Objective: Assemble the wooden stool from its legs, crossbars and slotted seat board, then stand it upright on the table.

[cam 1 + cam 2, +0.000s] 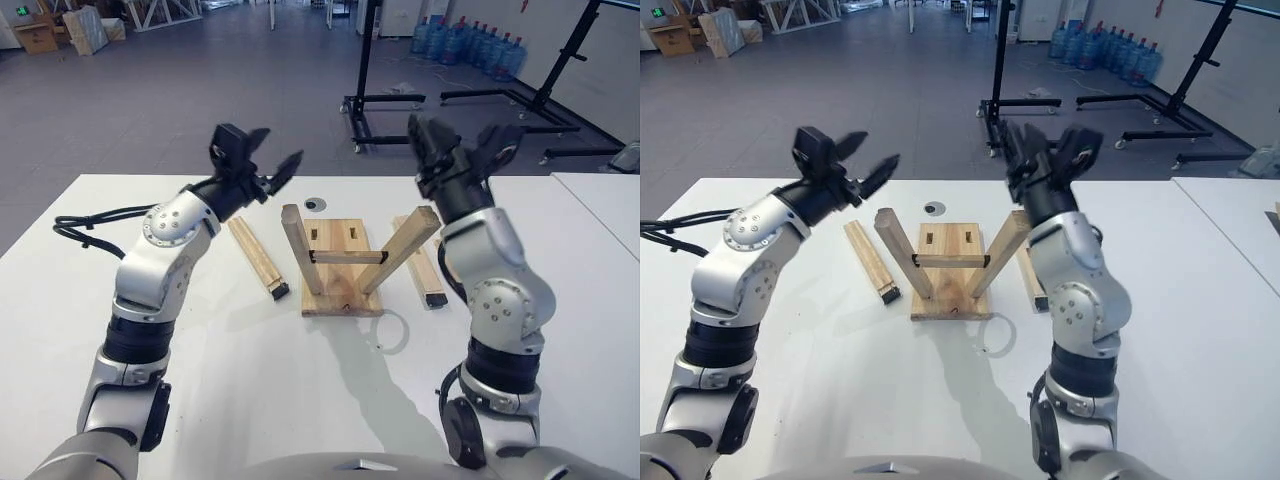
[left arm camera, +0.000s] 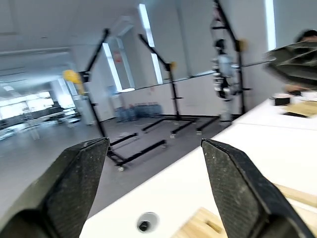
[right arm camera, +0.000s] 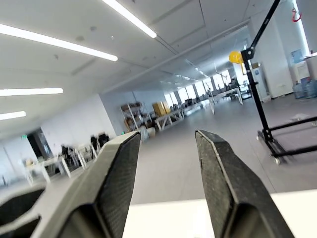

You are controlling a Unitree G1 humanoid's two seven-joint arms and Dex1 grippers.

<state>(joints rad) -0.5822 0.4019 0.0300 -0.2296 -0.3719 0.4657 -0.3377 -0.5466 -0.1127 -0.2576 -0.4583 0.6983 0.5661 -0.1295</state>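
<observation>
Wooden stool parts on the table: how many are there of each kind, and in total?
Seat board: 1
Legs standing in the board: 2
Legs lying loose: 2
Crossbars: 2
Total: 7

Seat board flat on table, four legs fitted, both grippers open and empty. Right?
No: two legs stand in the seat board, joined by a crossbar; two loose legs lie beside it, per the left eye view. The left gripper and right gripper are open, empty.
</observation>
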